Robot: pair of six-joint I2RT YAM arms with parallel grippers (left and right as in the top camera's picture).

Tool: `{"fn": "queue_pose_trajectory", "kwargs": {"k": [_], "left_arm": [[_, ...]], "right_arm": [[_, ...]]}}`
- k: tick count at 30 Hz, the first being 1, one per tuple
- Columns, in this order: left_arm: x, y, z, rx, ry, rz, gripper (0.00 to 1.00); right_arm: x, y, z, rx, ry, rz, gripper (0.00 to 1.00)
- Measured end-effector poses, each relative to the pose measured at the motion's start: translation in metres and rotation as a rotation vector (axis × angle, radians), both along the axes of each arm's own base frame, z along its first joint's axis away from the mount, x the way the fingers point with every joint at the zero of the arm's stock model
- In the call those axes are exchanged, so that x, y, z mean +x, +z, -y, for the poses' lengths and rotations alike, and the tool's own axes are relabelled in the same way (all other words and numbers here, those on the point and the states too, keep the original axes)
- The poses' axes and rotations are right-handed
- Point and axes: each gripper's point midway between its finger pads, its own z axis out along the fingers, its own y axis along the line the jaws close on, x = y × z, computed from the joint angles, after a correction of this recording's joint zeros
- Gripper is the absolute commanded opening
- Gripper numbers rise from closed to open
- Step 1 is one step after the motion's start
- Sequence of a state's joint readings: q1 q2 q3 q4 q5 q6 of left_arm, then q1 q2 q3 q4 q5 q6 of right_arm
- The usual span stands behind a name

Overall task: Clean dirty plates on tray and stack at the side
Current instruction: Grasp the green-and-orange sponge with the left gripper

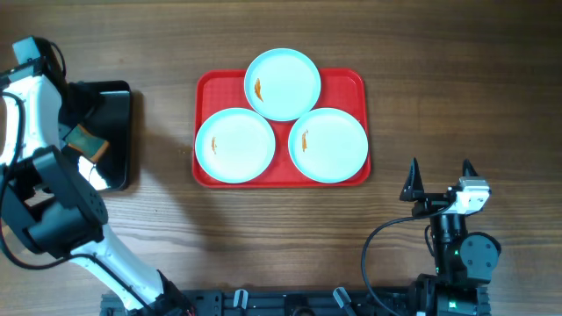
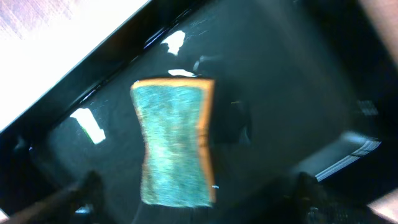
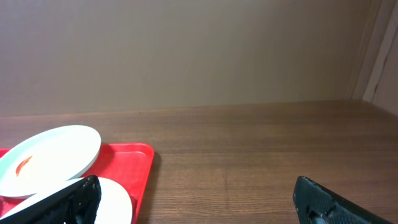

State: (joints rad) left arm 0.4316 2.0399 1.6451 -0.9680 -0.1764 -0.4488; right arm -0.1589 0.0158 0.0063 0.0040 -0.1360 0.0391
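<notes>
**Overhead view.** The red tray [image 1: 356, 81] lies at centre frame on the wooden table [image 1: 457, 79]. Its long axis runs left to right, and its short sides face the left and right edges of the frame. Three round plates form a triangle on it. The upper plate [image 1: 285, 79] projects past the tray's top rim. The lower-left plate [image 1: 237, 149] and lower-right plate [image 1: 334, 147] sit side by side along the bottom rim, just apart. The upper plate meets both lower plates at their rims; whether it rests on them cannot be told from this view. Each plate bears a short orange smear [image 1: 258, 88] left of its centre, and each streak runs roughly top to bottom of the frame. The black tray [image 1: 114, 96] stands at the left of the frame, well apart from the red tray, with its long axis running top to bottom.

**Left wrist view.** A waisted sponge [image 2: 174, 143] lies flat in the glossy black tray with its blue-green scouring face up and a tan edge at its right. Its long axis runs nearly top to bottom of the frame. The left gripper [image 2: 193, 199] is spread wide, its blurred dark fingers in the two lower corners and the sponge's lower end between them.

**Right gripper.** The right gripper [image 1: 440, 174] sits at the lower right of the overhead frame, well apart from the tray. Its fingers are parted with nothing between them, and their tips point toward the top of the frame. The right wrist view shows the upper plate tilted, higher than its neighbour.
</notes>
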Motion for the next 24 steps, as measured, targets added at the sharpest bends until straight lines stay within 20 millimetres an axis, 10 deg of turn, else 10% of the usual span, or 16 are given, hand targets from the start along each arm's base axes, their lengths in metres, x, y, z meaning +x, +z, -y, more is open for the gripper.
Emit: {"fn": "queue_pose_trajectory", "kwargs": {"k": [11, 20, 22, 23, 24], "left_arm": [[-0.025, -0.063, -0.003, -0.232, 0.074, -0.083, 0.80], [-0.020, -0.063, 0.001, -0.250, 0.023, -0.066, 0.04], [-0.020, -0.063, 0.001, -0.249, 0.026, -0.066, 0.38], [-0.020, -0.063, 0.000, -0.246, 0.026, -0.068, 1.00], [-0.020, -0.063, -0.001, -0.241, 0.027, -0.070, 1.00]], "right_arm": [[0.000, 0.000, 0.000, 0.000, 0.000, 0.000, 1.00], [0.000, 0.000, 0.000, 0.000, 0.000, 0.000, 1.00], [0.000, 0.000, 0.000, 0.000, 0.000, 0.000, 0.99], [0.000, 0.000, 0.000, 0.000, 0.000, 0.000, 1.00], [0.000, 0.000, 0.000, 0.000, 0.000, 0.000, 1.00]]}}
